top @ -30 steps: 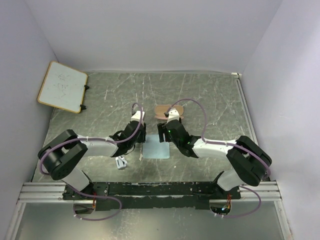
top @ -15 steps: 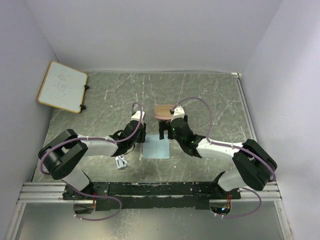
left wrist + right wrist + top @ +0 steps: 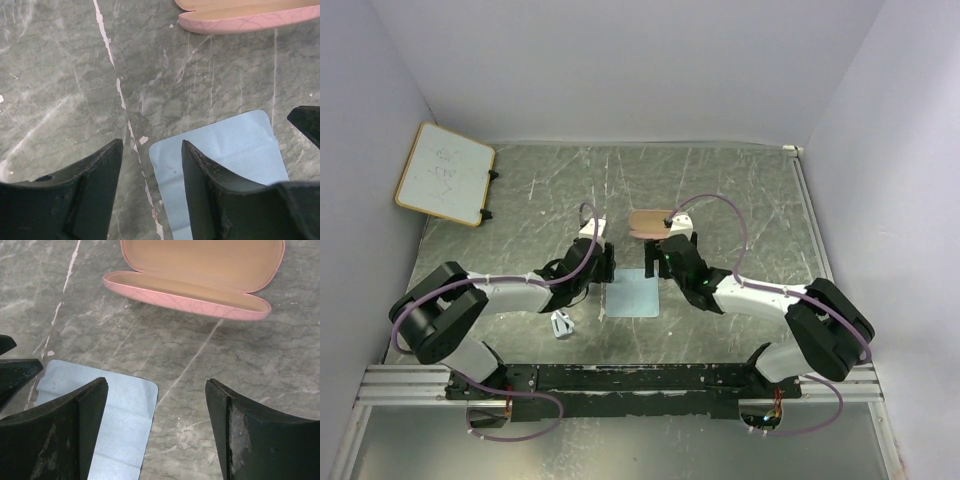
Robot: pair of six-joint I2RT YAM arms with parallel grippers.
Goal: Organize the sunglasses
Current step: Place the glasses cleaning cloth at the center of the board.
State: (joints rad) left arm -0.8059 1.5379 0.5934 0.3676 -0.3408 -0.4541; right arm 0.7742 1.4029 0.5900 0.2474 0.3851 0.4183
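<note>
The small white-framed sunglasses lie on the table at the near left, beside my left forearm, in the top view only. My left gripper is open and empty over the far left corner of the light blue cloth; in its wrist view the jaws straddle that corner of the cloth. My right gripper is open and empty over the cloth's far right corner. The open tan-pink case lies just beyond, empty in the right wrist view.
A small whiteboard leans at the far left corner. Walls close in the grey marbled table on three sides. A metal rail runs along the near edge.
My right gripper has shifted slightly right, to the cloth's far right corner. My left gripper is still at the cloth's far left corner. The sunglasses have not moved.
</note>
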